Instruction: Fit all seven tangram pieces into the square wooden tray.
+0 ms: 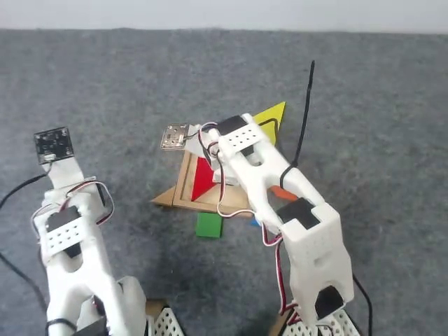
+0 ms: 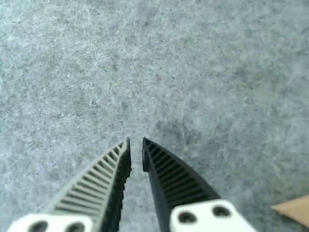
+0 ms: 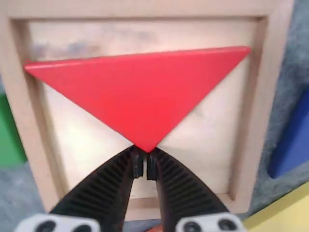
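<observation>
Right end effector (image 3: 143, 164) tips together at apex of red triangle (image 3: 140, 96). A nudge may skid off, twisting it askew against tray (image 3: 264, 106) wall. Left end effector (image 2: 136, 147) also together.

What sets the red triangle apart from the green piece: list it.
Place: the red triangle lies flat inside the tray; the green piece lies on the carpet outside, beside the tray's rim.
Shape: the red one is a triangle; the green one looks squarish.
Size: the red one is clearly larger.
Both are flat, plain-coloured puzzle pieces.
</observation>
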You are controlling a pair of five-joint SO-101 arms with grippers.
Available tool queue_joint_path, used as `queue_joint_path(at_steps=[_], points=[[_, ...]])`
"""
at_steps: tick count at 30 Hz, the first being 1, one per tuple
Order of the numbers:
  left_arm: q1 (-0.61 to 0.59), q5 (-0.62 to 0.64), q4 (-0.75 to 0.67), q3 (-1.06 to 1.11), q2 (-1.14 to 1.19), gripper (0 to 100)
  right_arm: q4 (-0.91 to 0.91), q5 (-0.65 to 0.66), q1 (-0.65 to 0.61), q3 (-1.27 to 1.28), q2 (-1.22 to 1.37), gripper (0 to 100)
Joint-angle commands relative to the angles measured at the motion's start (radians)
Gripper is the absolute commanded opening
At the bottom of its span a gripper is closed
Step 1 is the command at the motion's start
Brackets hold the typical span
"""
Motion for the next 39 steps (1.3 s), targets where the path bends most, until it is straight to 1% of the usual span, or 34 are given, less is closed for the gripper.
queue_joint_path(at_steps=[1,6,8,12,15,18,21,26,33,35,39], points=[[0.006,-0.012,-0.021,-0.036,-0.031,4,0.001,-0.072,-0.054,-0.055,0.002,2.3],[0.006,-0.012,-0.021,-0.036,-0.031,4,-0.010,-0.106,-0.111,-0.071,0.008,2.4],[0.006,-0.012,-0.021,-0.036,-0.031,4,-0.044,-0.107,-0.130,-0.066,0.008,2.4],[0.008,-0.012,-0.021,-0.036,-0.031,4,-0.127,-0.107,-0.130,-0.064,0.010,2.4],[0.008,-0.012,-0.021,-0.036,-0.031,4,-0.154,-0.089,-0.130,-0.064,0.010,2.4],[0.008,-0.012,-0.021,-0.036,-0.031,4,-0.137,-0.006,-0.133,-0.063,0.010,4.1],[0.008,-0.012,-0.021,-0.036,-0.031,4,-0.122,0.049,-0.133,-0.063,0.010,10.1],[0.008,-0.012,-0.021,-0.036,-0.031,4,-0.094,0.058,-0.107,-0.075,-0.016,19.3],[0.008,-0.012,-0.021,-0.036,-0.031,4,0.047,0.055,-0.028,-0.081,-0.159,19.9],[0.008,-0.012,-0.021,-0.036,-0.031,4,0.087,0.017,-0.001,-0.081,-0.206,19.9],[0.008,-0.012,-0.021,-0.036,-0.031,4,0.134,-0.135,0.074,-0.081,-0.309,19.9]])
